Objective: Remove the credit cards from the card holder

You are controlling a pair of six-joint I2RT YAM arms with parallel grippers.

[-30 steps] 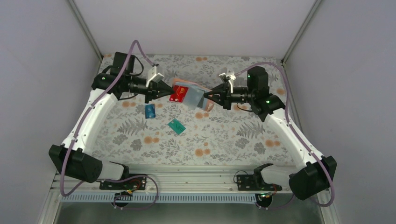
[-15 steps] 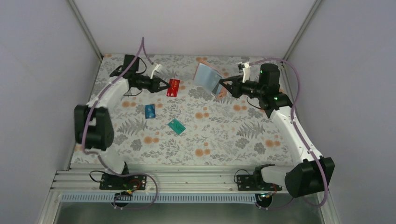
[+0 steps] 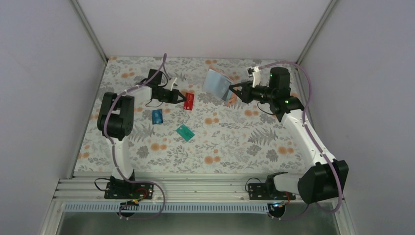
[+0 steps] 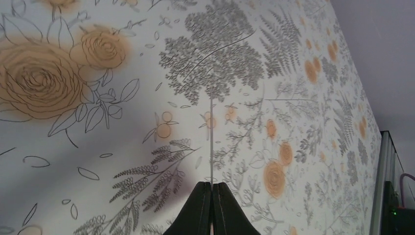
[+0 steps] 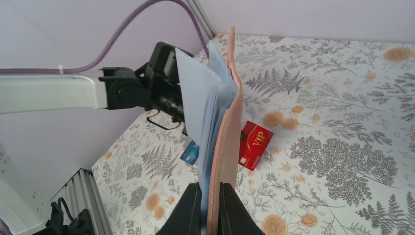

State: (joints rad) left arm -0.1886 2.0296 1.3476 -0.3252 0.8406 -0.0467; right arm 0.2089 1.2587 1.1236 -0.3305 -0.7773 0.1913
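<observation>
Two pinches. My left gripper point(image 4: 211, 190) has its jaws pressed together on the red card point(image 3: 189, 101), which shows edge-on as a thin line from the left wrist; gold "VIP" reads on its face. My right gripper point(image 5: 209, 196) is clamped on the lower edge of the card holder point(image 5: 222, 112), held upright off the table, with a tan-pink cover and pale blue sleeves fanned open. Blue card point(image 3: 156, 116) and teal card point(image 3: 185, 131) lie flat on the floral cloth point(image 3: 235, 147), apart from each other and nearer my bases than the red one. Their print is too small to read.
</observation>
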